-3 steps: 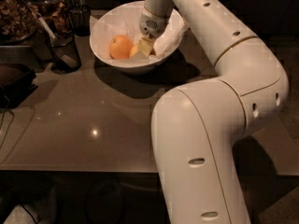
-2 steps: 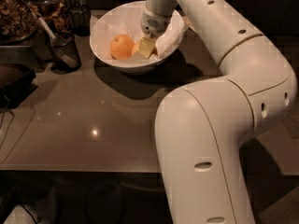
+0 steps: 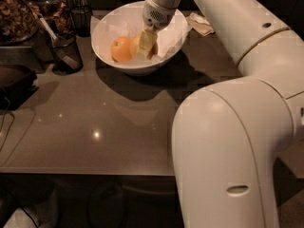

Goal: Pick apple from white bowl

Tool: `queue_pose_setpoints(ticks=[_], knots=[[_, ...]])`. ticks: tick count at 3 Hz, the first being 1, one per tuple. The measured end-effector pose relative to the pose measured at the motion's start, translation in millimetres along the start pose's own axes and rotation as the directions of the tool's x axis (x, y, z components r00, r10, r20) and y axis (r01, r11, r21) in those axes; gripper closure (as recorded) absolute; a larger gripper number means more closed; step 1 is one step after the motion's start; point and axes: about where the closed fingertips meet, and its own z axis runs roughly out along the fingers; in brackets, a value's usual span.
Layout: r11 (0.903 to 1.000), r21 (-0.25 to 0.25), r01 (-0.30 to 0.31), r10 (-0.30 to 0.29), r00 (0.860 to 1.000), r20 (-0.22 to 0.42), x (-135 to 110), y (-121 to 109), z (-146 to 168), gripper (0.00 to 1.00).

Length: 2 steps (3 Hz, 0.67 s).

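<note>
Change since a second ago is slight: the big arm (image 3: 228, 141) in the foreground sits a little farther right, while the gripper (image 3: 147, 44) stays down inside the white bowl (image 3: 107, 25), right against the apple (image 3: 134, 43). Whether it has clamped the apple or hangs loose cannot be told. An orange (image 3: 121, 49) lies just left of the apple in the same bowl, which stands on the table (image 3: 95, 127).

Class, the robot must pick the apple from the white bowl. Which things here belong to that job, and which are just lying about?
Belong to the job: apple; white bowl; end effector, down in the bowl at the apple.
Just lying about: orange fruit beside the apple; black mesh cup left of the bowl; pale crumpled cloth beyond the bowl.
</note>
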Motion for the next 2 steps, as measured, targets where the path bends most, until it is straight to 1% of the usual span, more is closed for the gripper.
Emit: queue_pose_setpoints(ticks=[1, 2], knots=[[0.9982, 0.042, 0.042, -0.043, 0.999, 0.019, -10.5, 14.1, -30.3, 1.00], [0.9979, 0.048, 0.044, -0.045, 0.999, 0.022, -12.0, 15.5, -34.4, 1.00]])
